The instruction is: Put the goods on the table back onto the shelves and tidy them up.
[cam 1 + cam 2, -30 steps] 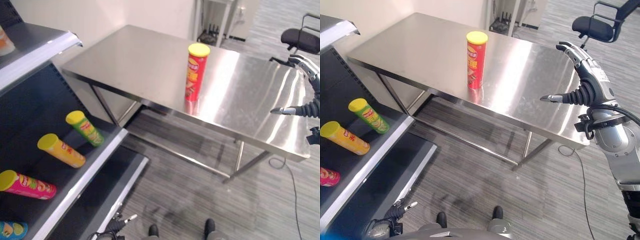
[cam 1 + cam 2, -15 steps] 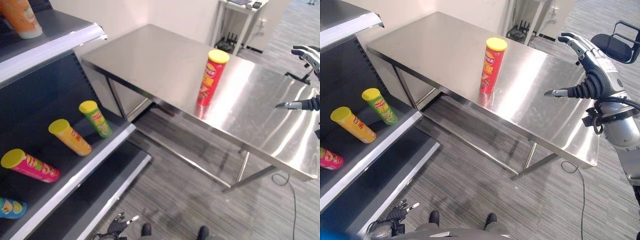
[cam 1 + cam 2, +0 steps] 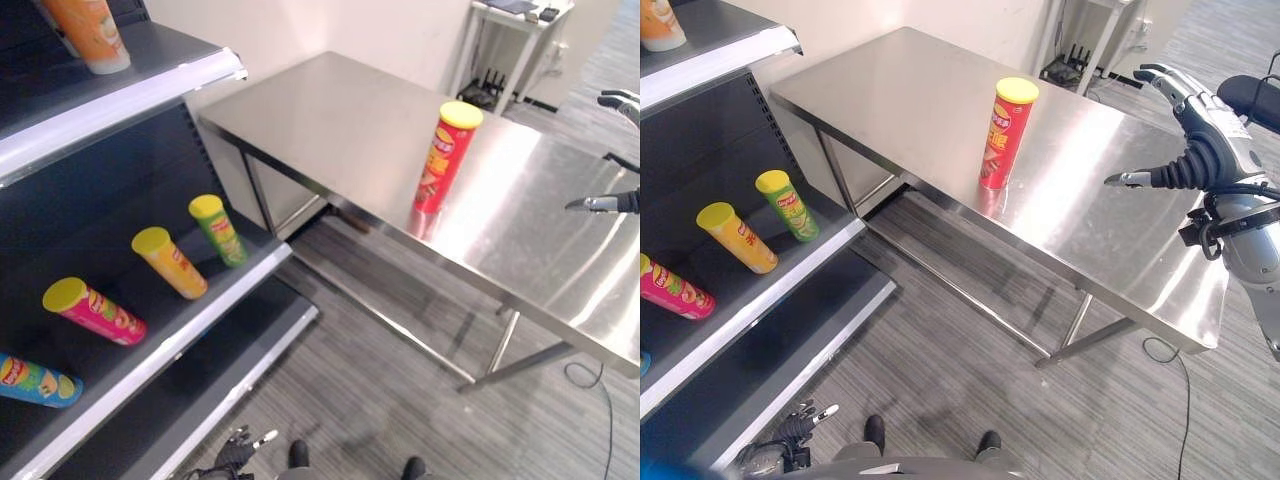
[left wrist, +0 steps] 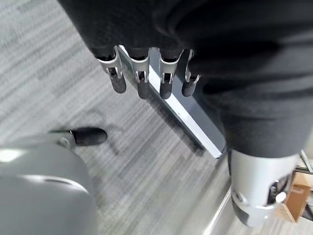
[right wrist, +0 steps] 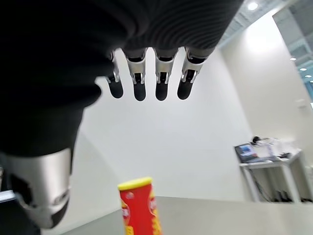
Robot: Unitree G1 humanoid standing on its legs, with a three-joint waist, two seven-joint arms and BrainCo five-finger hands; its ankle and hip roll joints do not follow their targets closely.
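The right hand (image 3: 1205,135) has its fingers (image 5: 139,78) spread straight with the thumb held apart, holding nothing, raised over the far end of the steel surface (image 3: 910,95) well apart from the red can (image 3: 1004,133). Over the last second the whole scene has slid across both eye views, so the camera has swung; the red can itself has not moved on the surface. The hand sits slightly higher and nearer the view's edge than before, yet the gap to the can looks barely smaller. In its own wrist view the red can stands upright ahead of the fingertips.

The left hand (image 4: 146,73) hangs low toward the floor, fingers relaxed and empty.

The shelves (image 3: 215,290) show more fully now: a green can (image 3: 219,229), a yellow can (image 3: 169,262), a pink can (image 3: 93,311) and a blue can (image 3: 38,379) stand upright, all left of the red can. I judge the reach is only beginning, and the grasp is still to come.
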